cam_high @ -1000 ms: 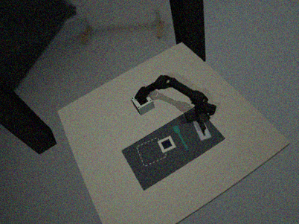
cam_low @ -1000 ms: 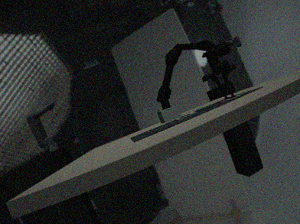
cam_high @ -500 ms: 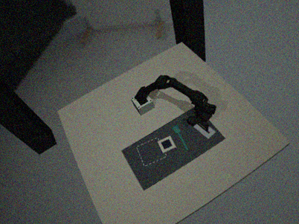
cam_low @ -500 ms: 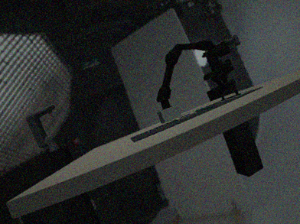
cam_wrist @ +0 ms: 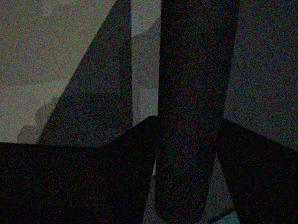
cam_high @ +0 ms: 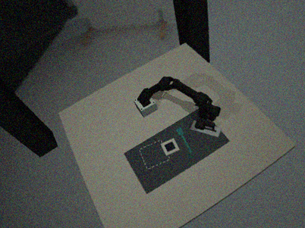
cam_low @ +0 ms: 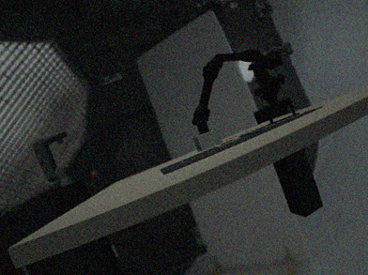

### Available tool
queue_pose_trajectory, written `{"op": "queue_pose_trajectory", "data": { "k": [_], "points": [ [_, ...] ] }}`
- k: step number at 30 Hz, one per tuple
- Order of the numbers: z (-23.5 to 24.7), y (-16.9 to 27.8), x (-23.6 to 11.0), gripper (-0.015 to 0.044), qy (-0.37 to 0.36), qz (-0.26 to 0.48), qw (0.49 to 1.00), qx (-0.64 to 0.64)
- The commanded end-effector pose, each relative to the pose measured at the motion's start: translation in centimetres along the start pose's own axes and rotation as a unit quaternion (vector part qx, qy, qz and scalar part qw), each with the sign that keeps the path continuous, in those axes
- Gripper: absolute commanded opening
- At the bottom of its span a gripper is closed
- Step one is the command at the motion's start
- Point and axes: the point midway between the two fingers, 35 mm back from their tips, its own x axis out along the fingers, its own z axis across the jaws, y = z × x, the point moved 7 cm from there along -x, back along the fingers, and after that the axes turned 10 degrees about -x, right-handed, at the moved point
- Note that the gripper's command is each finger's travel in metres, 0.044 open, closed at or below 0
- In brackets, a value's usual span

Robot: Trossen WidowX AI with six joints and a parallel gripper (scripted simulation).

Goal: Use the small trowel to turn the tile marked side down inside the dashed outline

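Note:
The tile (cam_high: 176, 145), pale-bordered with a dark centre square, lies flat on the mat (cam_high: 151, 181) (cam_low: 181, 164). It sits just at the right side of the dashed outline (cam_high: 156, 165). Which face is up is hard to tell. The small trowel (cam_high: 217, 133) (cam_wrist: 197, 60) has a pale plate and a dark handle, turned diagonally at the mat's right end. My gripper (cam_high: 205, 125) (cam_wrist: 185, 124) is shut on the trowel's handle, with a finger on each side. The trowel is low over or touching the mat; the dark, grainy views do not show which. Much of the plate is hidden by the hand.
A slim teal tool (cam_high: 180, 131) (cam_wrist: 228, 219) lies on the mat between the tile and the trowel. The arm's pale base block (cam_high: 149, 111) (cam_low: 207, 140) stands behind the mat on the table (cam_high: 129, 217) (cam_low: 78, 213).

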Motion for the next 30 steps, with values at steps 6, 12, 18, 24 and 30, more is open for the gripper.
{"op": "queue_pose_trajectory", "data": {
  "k": [6, 12, 18, 24, 30],
  "points": [
    [0.02, -0.01, 0.06, 0.0130, 0.000, 0.000, 0.994, -0.108],
    [0.02, -0.01, 0.06, 0.0156, 0.000, 0.000, 0.994, -0.108],
    [0.02, -0.01, 0.06, 0.0270, 0.000, 0.000, 0.994, -0.108],
    [0.02, -0.01, 0.06, 0.0270, 0.000, 0.000, 0.994, -0.108],
    [0.02, -0.01, 0.06, 0.0270, 0.000, 0.000, 0.994, -0.108]
  ]
}}
